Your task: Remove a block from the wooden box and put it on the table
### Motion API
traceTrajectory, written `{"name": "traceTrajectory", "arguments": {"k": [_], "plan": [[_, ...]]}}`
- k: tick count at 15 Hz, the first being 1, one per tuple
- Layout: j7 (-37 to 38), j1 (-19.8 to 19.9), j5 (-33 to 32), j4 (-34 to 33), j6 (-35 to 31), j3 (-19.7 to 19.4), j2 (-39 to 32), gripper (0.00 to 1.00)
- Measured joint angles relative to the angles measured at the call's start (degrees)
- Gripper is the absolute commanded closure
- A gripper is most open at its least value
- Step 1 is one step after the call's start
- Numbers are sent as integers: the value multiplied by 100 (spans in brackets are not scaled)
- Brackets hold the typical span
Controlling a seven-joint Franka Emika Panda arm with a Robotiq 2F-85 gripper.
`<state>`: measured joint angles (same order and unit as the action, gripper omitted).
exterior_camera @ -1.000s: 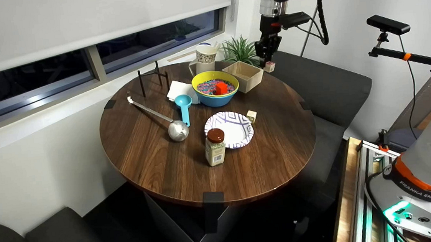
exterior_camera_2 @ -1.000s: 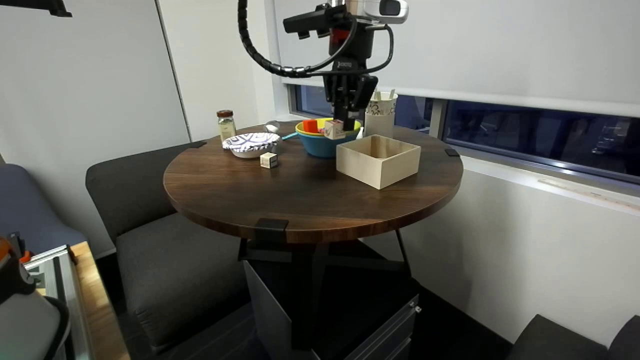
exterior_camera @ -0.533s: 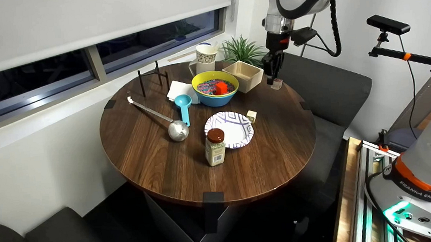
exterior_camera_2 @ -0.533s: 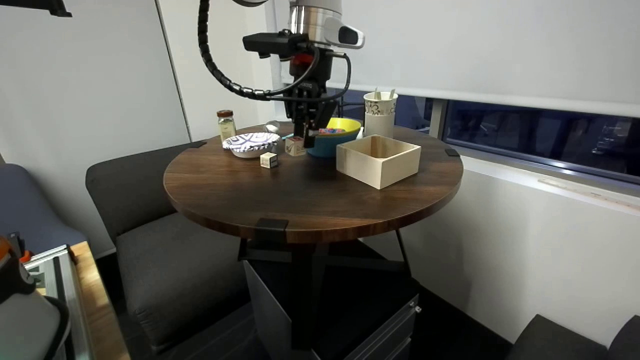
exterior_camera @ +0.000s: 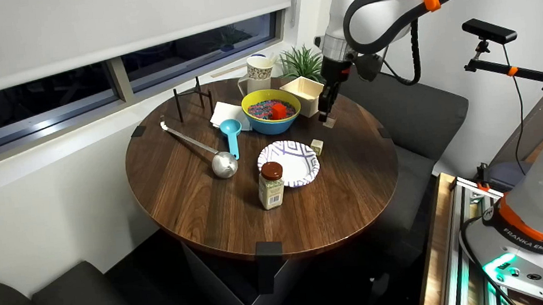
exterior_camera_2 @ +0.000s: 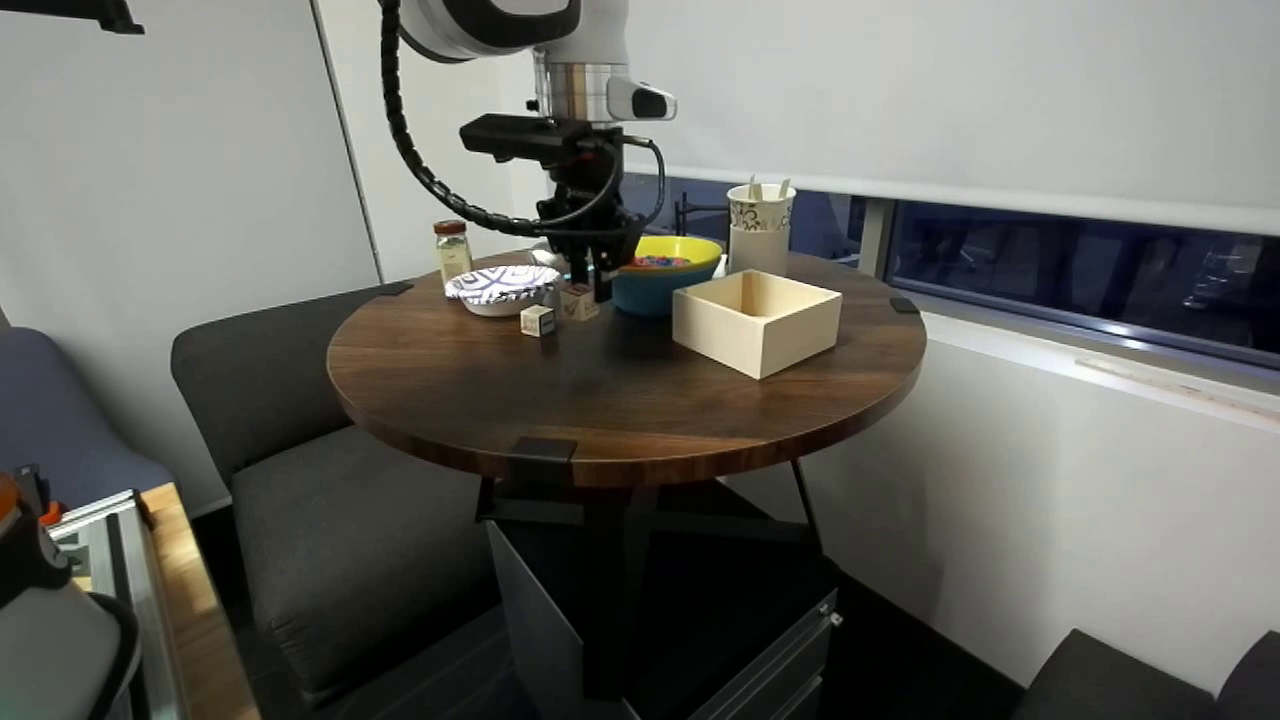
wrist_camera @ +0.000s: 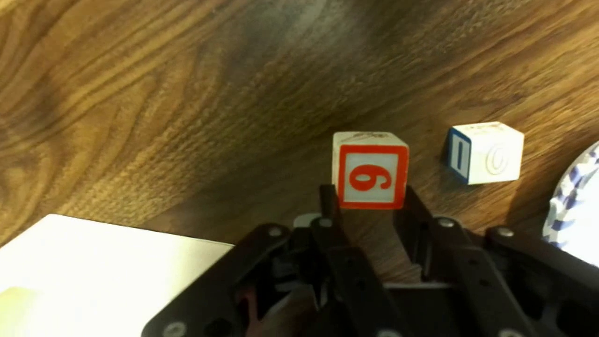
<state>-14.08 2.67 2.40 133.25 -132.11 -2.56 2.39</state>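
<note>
Red-edged block (wrist_camera: 372, 175) pinched in gripper (wrist_camera: 369, 196) by opposite side faces, held over table (exterior_camera_2: 450, 390), outside wooden box (exterior_camera_2: 715, 332); gap beneath can't be judged. Likely light, rigid, hard to damage; smooth faces may slip, so flat sides should be gripped square, nearer mid-face

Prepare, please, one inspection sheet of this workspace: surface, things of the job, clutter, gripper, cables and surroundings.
Surface: round table, dark wood grain; spills: nothing seen.
Job's things: wooden box stands on the table; held block, bearing a red numeral, is outside the box; whether it touches the table cannot be told.
Clutter: second block near paper bowl; jar, ladle, blue scoop, white napkins, patterned cup; red cube and coloured bits in yellow bowl, itself inside blue bowl.
Gripper: closed on the held block.
Cables: black cable loops beside robot arm; snags: nothing seen.
Surroundings: dark grey bench, green plant, window blind.
</note>
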Motion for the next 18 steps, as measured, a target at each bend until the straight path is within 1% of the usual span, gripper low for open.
{"name": "traceTrajectory", "arguments": {"k": [4,8,16,17,18], "plan": [[-166,-59,-4,89,-379,51,-88,91],[-314,-59,-4,88,-519,51,-209,91],[-345,-45,-91,47,-764,50,-496,91],[-345,-43,-104,33,-797,49,-528,51],[-345,-43,-111,20,-816,48,-555,40]]}}
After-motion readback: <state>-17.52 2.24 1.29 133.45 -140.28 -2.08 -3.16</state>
